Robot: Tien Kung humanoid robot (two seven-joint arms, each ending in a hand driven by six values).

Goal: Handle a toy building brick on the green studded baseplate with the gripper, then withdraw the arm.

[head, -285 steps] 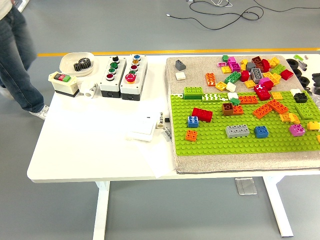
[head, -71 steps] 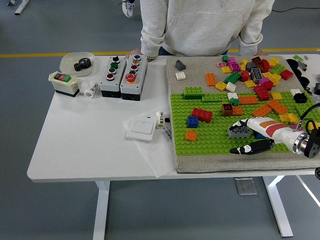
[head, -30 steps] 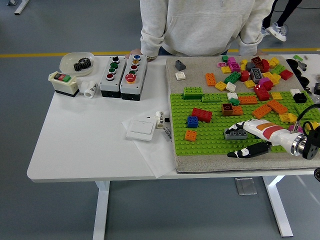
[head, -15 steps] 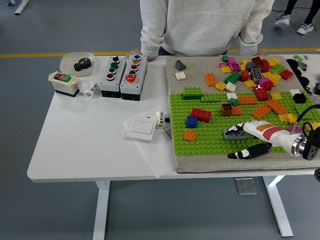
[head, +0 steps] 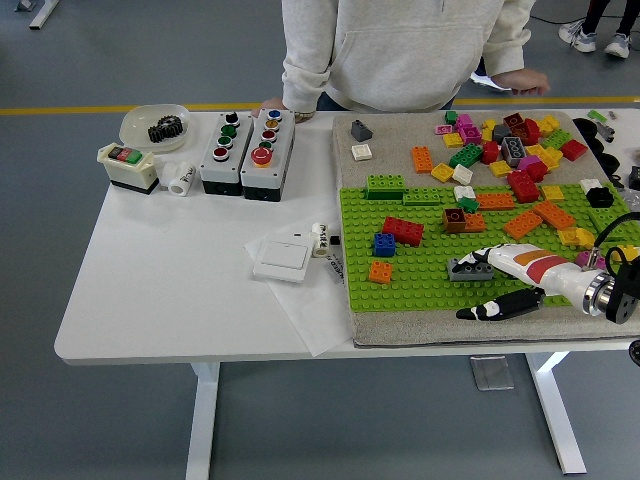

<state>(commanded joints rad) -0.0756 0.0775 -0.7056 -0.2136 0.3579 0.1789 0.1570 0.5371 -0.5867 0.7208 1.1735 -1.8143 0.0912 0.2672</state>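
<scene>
Fingers: the white fingers (head: 505, 258) of the right hand (head: 515, 275) reach across the grey brick to its left end; the black thumb (head: 500, 307) is spread wide below, over the mat's edge (whether the brick is gripped I cannot tell).
Grey brick (head: 470, 267): on the green baseplate (head: 420, 285), lower right part, long axis left-right, slightly tilted.
Person: stands behind the worktop (head: 180, 290), one hand (head: 522, 82) raised above the loose bricks.

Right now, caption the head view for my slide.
Right robot hand touches a grey brick on the green baseplate; a person stands opposite.
</scene>
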